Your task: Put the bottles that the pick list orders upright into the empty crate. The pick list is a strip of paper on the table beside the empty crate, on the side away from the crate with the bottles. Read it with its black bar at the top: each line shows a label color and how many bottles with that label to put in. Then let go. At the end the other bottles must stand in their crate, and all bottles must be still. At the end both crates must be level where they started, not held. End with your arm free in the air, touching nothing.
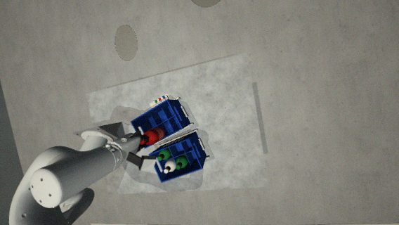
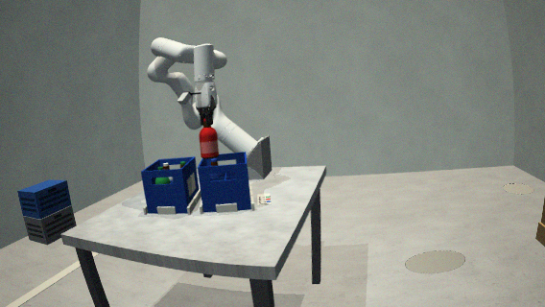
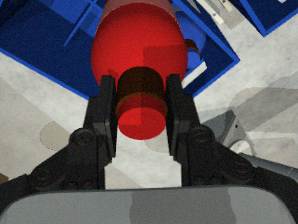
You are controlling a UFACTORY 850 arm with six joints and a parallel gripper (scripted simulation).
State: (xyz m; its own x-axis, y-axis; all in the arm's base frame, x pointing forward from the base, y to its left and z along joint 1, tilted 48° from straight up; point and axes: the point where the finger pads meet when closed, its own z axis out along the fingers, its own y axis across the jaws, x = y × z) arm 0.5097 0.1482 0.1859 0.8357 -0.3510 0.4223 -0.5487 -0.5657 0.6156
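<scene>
Two crates side by side on table; paper strip beside outer crate.

It is looking like a plain work room – maybe a storeroom. Bare grey walls are standing around a grey floor, and one grey table is holding blue crates – more crates are sitting stacked by the wall.
</scene>
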